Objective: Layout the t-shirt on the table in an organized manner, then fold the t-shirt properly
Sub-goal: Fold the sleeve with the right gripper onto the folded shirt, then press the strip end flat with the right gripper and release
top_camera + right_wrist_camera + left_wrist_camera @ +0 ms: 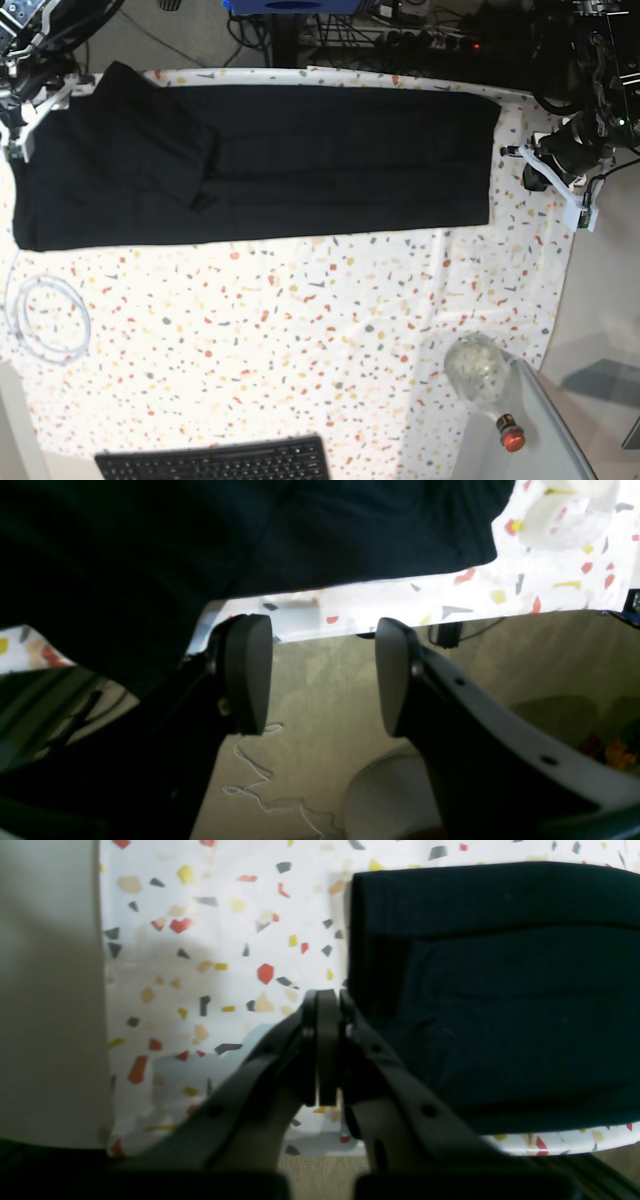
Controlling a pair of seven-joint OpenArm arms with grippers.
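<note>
The black t-shirt [300, 160] lies as a long flat band across the far part of the table [300, 330], with one sleeve folded over near its left end. My left gripper [525, 160] is shut and empty just off the shirt's right end. In the left wrist view its fingertips [327, 1000] rest over the speckled cloth [200, 940] beside the t-shirt [500, 990]. My right gripper [25, 120] is at the shirt's left end. The right wrist view shows the gripper [320, 675] open beyond the table edge [400, 610], nothing between its fingers, and the t-shirt [250, 530] draped above the left finger [247, 672].
A black keyboard [215, 462] lies at the near edge. A clear jar [475, 368] and a red-capped bottle [510, 435] stand near the right, by the grey side surface [565, 420]. A coiled white cable [45, 315] lies at the left. Loose thread [260, 785] is on the floor.
</note>
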